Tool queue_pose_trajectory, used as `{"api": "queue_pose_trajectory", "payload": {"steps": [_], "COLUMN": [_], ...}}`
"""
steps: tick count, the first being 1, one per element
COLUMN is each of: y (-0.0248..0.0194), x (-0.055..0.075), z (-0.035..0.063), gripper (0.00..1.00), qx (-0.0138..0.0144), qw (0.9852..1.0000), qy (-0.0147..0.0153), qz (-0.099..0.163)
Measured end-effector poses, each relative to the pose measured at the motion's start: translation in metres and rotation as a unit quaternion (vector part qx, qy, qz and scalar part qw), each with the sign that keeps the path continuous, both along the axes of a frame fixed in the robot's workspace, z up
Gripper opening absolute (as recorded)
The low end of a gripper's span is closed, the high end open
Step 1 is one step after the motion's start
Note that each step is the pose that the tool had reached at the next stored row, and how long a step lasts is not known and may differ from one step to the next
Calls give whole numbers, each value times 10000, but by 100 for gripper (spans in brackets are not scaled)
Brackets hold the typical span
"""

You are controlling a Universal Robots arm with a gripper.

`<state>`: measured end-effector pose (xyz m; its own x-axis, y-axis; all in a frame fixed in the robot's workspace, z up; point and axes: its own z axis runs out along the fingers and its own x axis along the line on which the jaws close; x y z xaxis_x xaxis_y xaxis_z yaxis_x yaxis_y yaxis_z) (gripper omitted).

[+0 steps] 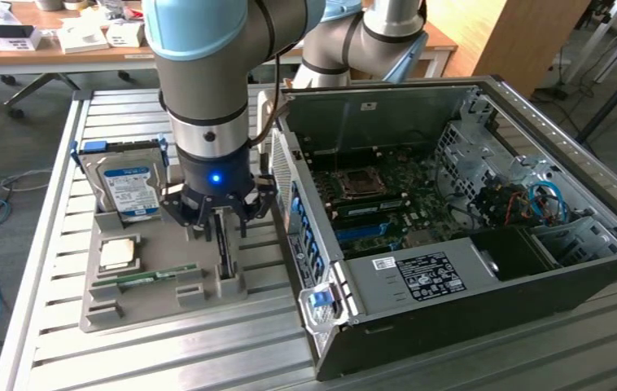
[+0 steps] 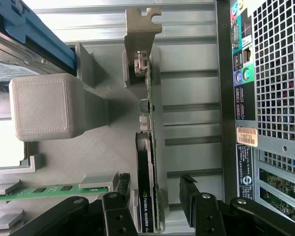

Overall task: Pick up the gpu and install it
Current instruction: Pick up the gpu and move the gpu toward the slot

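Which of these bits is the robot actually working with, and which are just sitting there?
In the job: gpu, standing on edge in the grey holder; open gripper straddling it; open computer case.
Lying about: hard drive; RAM stick; processor chip.

Gaps flank the gpu (image 2: pixel 146 196); computer case (image 2: pixel 278 73) stands close beside.

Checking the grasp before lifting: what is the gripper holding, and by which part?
Nothing held; the open gripper straddles the thin green-brown circuit-board gpu standing in the grey tray.
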<state>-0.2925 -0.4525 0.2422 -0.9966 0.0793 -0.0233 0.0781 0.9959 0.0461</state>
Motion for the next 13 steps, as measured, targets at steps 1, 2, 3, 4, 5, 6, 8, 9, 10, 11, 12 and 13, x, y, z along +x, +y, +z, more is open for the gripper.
{"api": "queue_pose_trajectory", "payload": {"steps": [1,2,3,4,5,6,8,9,10,11,12,13], "y": [0,1,1,1,0,1,0,0,0,0,0,0], "x": [-1,-5,-15,-23,-30,-33,-35,-37,-38,-38,-38,-38], "z": [0,-3,-4,-3,-4,-3,-4,-5,-11,-17,-23,-30], "gripper": [53,53,53,53,53,53,53,53,53,53,53,53], "qx": [0,1,1,0,0,0,0,1,1,0,0,0], "qw": [10000,10000,10000,10000,10000,10000,10000,10000,10000,10000,10000,10000], "qy": [0,-1,-1,0,0,0,0,-1,-1,0,0,0], "qz": [0,-1,-1,-1,0,0,1,0,0,0,0,0]}}
